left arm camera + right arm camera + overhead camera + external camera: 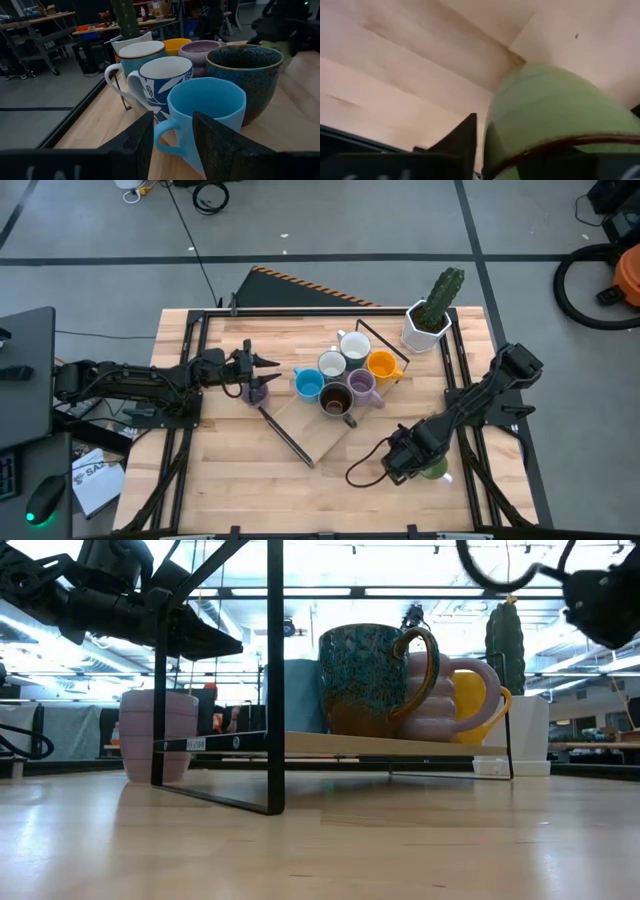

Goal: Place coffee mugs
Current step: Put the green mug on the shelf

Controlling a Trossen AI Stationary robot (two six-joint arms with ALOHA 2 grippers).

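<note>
High view shows the right gripper [418, 458] low over the near-right part of the table [230, 490], right at the green mug [433, 470], which stands alone, well apart from the other mugs. Six of these are bunched on the raised wooden shelf [330, 435] in the middle: a blue mug [308, 385], a dark brown mug [335, 401], a lavender mug [362, 386], an orange mug [382, 364] and two pale ones behind. Another lavender mug [254, 390] sits on the table just under the left gripper [262, 363].

Right wrist view puts the green mug [555, 115] tight against one dark finger [462, 140], its rim and wall filling the space beside it. The other finger is not visible, so it cannot be told whether the jaws are clamped on the wall or only standing around it.

The step in hand looks like taking up this green mug to carry it to the shelf. Done well, the jaws would pinch the wall squarely, and the lift would go straight up before swinging across, high enough to clear the shelf's black frame and the potted cactus [435, 305]. A free spot at the shelf's near edge seems the safest landing.

Left wrist view shows the left gripper's fingers [137, 145] parted and holding nothing, pointing toward the blue mug.
</note>
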